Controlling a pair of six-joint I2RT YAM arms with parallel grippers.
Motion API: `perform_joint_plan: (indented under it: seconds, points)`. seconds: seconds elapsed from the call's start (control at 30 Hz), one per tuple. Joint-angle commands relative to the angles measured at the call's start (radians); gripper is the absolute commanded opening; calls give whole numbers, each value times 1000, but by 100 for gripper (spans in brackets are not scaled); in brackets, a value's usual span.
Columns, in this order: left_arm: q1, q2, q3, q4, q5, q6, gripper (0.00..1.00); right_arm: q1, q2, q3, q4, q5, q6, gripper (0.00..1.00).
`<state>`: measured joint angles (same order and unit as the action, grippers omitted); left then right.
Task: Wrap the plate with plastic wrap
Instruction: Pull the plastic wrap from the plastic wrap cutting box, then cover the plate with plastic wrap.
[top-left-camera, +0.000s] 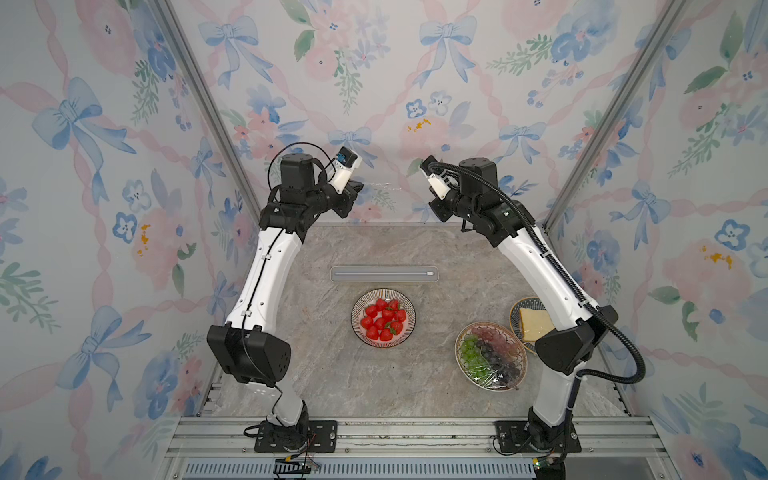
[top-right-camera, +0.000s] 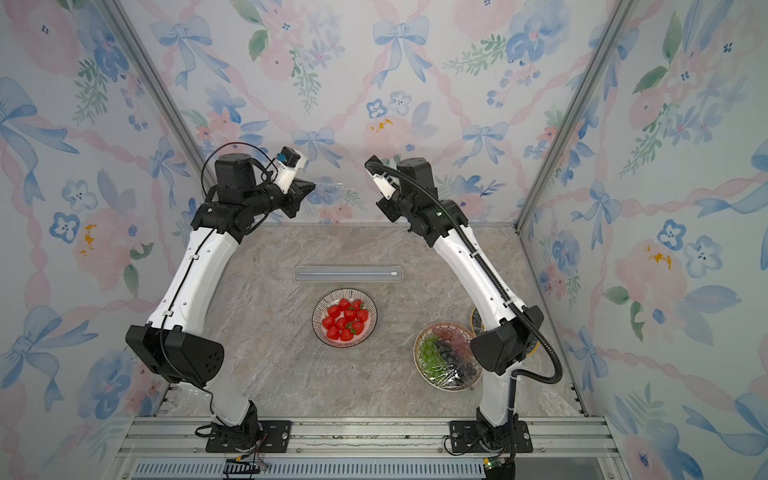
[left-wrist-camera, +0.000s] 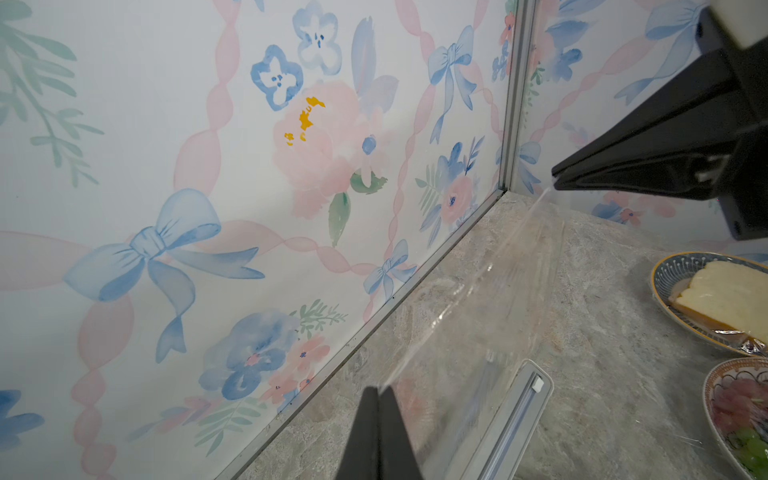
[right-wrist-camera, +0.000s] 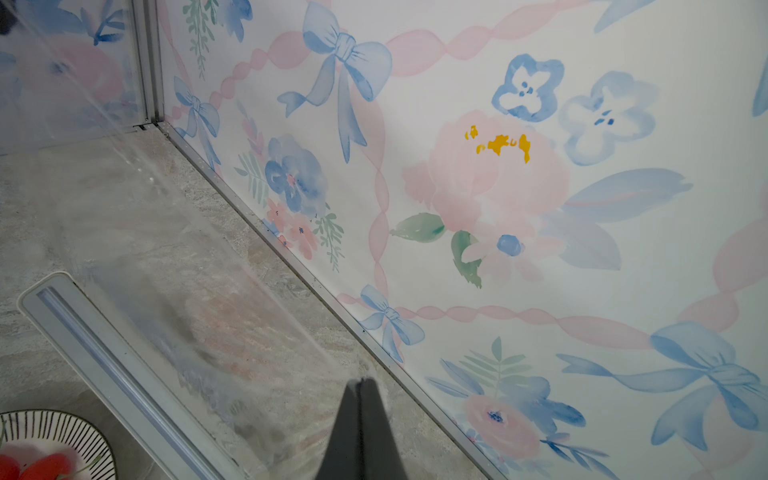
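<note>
A sheet of clear plastic wrap (left-wrist-camera: 478, 291) hangs stretched between my two raised grippers near the back wall; its top edge shows as a faint glint (top-left-camera: 386, 184). My left gripper (left-wrist-camera: 378, 388) is shut on one corner of the plastic wrap, and it shows in both top views (top-left-camera: 360, 186) (top-right-camera: 312, 185). On the opposite corner my right gripper (right-wrist-camera: 363, 380) is also shut, seen too in a top view (top-left-camera: 431, 203). Far below, mid-table, sits the striped plate (top-left-camera: 354, 328) of strawberries, uncovered. The long wrap box (top-left-camera: 384, 274) lies just behind the plate.
A plate of grapes (top-left-camera: 461, 345) under glossy film and a plate with bread (top-left-camera: 515, 316) stand at the right, partly under my right arm. The floral back wall (top-left-camera: 382, 104) is close in front of both grippers. Metal rails (top-left-camera: 415, 432) run along the table's front edge.
</note>
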<state>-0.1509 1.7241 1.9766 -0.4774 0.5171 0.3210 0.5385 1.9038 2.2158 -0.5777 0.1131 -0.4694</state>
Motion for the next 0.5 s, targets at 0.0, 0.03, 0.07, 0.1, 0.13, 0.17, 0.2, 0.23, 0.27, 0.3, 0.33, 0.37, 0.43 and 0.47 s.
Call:
perform_joint_plan:
  seconds: [0.0,0.03,0.07,0.1,0.13,0.17,0.2,0.23,0.27,0.3,0.33,0.37,0.43,0.47]
  points:
    - [5,31,-8,39,-24,12,0,-14,7,-16,50,22,40,0]
    - [5,38,-9,40,-27,12,0,-14,9,-18,50,22,41,0]
    - [5,40,-8,39,-29,10,0,-12,12,-18,47,20,42,0]
    - [5,40,-11,40,-32,11,0,-10,11,-23,47,17,40,0]
    - [5,35,-17,40,-31,10,0,-8,6,-29,47,13,40,0]
    - [5,23,-27,40,-31,9,0,-5,-3,-39,49,10,40,0]
    - [4,7,-41,40,-31,9,0,-1,-18,-53,53,6,38,0]
    - [4,-9,-56,40,-35,9,0,1,-31,-67,56,0,40,0]
    - [2,-34,-78,40,-39,11,0,5,-51,-88,57,-7,44,0]
    - [-1,-63,-107,40,-44,12,0,9,-71,-112,58,-14,51,0]
    - [-4,-93,-138,40,-51,14,0,14,-93,-137,60,-16,57,0]
    - [-7,-127,-178,40,-61,12,0,21,-117,-169,60,-18,63,0]
    - [-18,-196,-268,43,-97,2,0,42,-168,-237,54,-13,72,0]
    - [-29,-237,-324,45,-123,-5,0,56,-199,-280,48,-6,81,0]
